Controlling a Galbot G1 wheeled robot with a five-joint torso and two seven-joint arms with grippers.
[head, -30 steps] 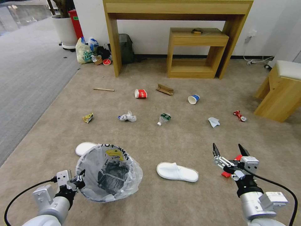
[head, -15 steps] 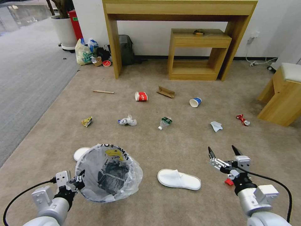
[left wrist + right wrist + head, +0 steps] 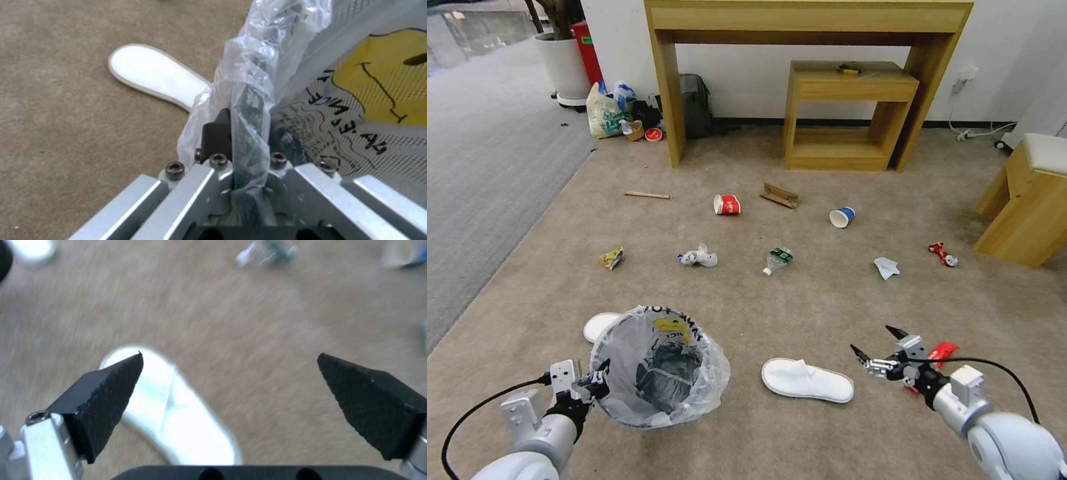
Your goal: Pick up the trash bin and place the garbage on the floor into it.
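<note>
— Right gripper [image 3: 872, 349] first: jaws spread wide, nothing in them, still well above the floor [image 3: 800, 313] and just beside the heel end of the near slipper [image 3: 807, 381]. From the right wrist that slipper [image 3: 173, 413] lies between the two fingertips [image 3: 111, 396] and a little below them.

— And the left gripper [image 3: 597, 383]?

— Clamped on the bin [image 3: 660, 367], at its rim; the left wrist view has the bag [image 3: 249, 110] and rim pinched between the pads. The bin hangs at the robot's left, mouth up, with the second slipper [image 3: 602, 325] partly hidden behind it.

— So which step is this?

— Bin already in hand, I'd say, and the first pickup starting (cup [image 3: 727, 204], bottle [image 3: 777, 259], wrappers and the rest lie farther out, untouched).

— What does the next move need?

— Lining the open jaws across the slipper's narrow width, dropping to the carpet, then closing. It's soft and flat, so a shallow pinch may slip off.
</note>
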